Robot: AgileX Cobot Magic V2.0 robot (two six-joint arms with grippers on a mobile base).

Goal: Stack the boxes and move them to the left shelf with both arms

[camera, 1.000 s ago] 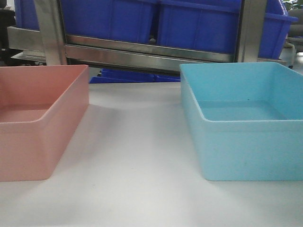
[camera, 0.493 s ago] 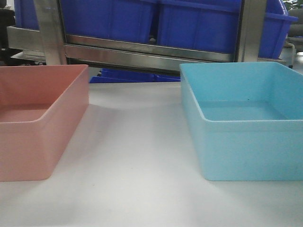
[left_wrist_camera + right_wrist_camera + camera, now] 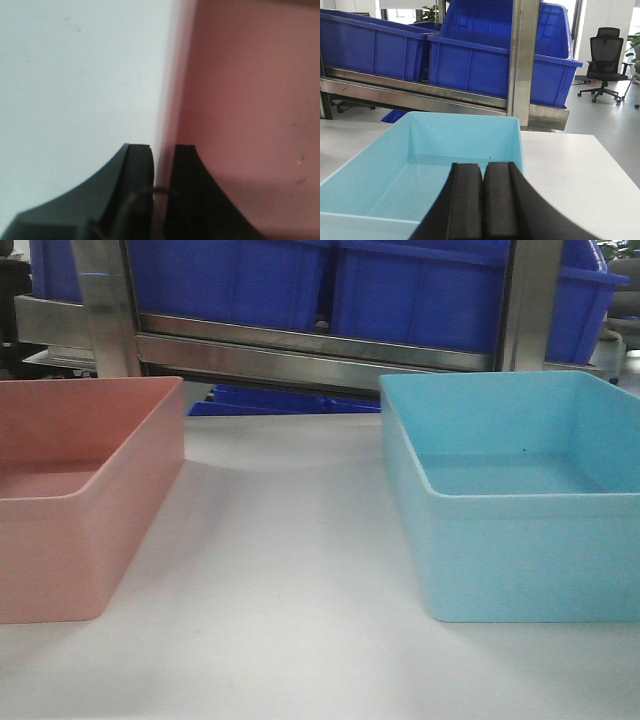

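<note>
Right, the pink bin sits at the left of the white counter and the light blue bin at the right, well apart, both upright and open-topped in front of the steel rack loaded with dark blue crates. The left tool straddles the pink bin's side wall, one finger outside over the counter and one inside, clamped on that wall. The right tool is held level short of the near side of the light blue bin, fingers pressed tight together.
</note>
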